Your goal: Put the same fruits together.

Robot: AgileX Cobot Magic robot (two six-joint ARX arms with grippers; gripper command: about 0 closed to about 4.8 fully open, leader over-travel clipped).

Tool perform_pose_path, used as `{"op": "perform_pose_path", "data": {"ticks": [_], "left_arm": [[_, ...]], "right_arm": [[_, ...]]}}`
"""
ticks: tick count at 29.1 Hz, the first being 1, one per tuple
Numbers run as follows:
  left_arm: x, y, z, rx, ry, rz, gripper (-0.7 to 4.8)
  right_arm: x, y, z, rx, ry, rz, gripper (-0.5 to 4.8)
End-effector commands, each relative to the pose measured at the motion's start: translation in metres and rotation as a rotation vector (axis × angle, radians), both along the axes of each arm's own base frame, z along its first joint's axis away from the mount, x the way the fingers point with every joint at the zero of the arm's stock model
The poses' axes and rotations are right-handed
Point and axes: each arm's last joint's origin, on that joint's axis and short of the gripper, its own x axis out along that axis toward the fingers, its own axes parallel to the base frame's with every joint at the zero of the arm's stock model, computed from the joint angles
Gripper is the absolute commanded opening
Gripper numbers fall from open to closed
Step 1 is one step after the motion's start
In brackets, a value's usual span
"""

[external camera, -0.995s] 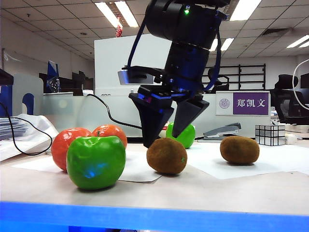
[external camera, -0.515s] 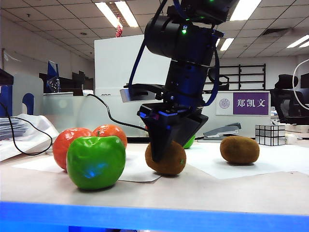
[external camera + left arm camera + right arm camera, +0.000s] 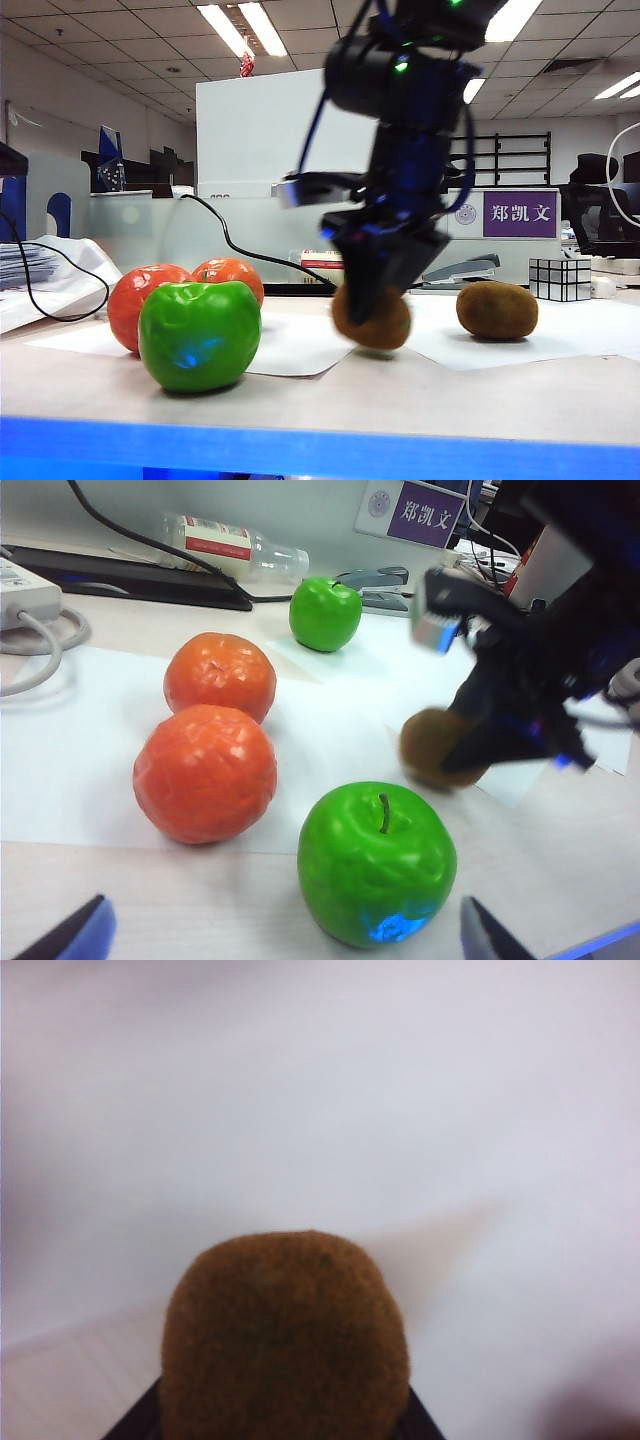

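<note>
My right gripper (image 3: 374,302) is shut on a brown kiwi (image 3: 373,321), held low over the white paper; the same kiwi (image 3: 285,1340) fills the right wrist view between dark fingers (image 3: 133,1426). A second kiwi (image 3: 497,309) lies to its right. Two oranges (image 3: 220,675) (image 3: 205,772) sit side by side, with a green apple (image 3: 376,865) nearest my left gripper (image 3: 283,932), which is open with nothing in it. Another green apple (image 3: 325,613) stands further back, hidden behind the right arm in the exterior view.
A silver mirror cube (image 3: 560,278) and a stapler (image 3: 460,272) stand at the back right under a name sign (image 3: 518,213). A plastic bottle (image 3: 235,548), a black cable and a power strip (image 3: 25,580) lie along the back. White paper sheets (image 3: 540,345) cover the table.
The right gripper came down over the kiwi, closed on it, and has carried it a little to the right, toward the other kiwi. The left gripper has not moved.
</note>
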Motion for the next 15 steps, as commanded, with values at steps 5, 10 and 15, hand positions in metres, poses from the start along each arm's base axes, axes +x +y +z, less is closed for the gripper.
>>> {"op": "perform_pose_path", "data": {"ticks": [5,10,15], "left_arm": [[0.0,0.0,0.002,-0.004,-0.017,-0.005,4.79],[0.0,0.0,0.003,-0.011,-0.03,-0.008,4.79],[0.0,-0.001,0.003,-0.011,-0.029,-0.024,4.79]], "right_arm": [[-0.009,-0.052,0.078,0.089,-0.188,-0.077,-0.08],[0.001,-0.118,0.089,-0.009,-0.19,-0.234,-0.08],[0.018,-0.176,0.079,0.029,-0.207,-0.41,-0.08]]}}
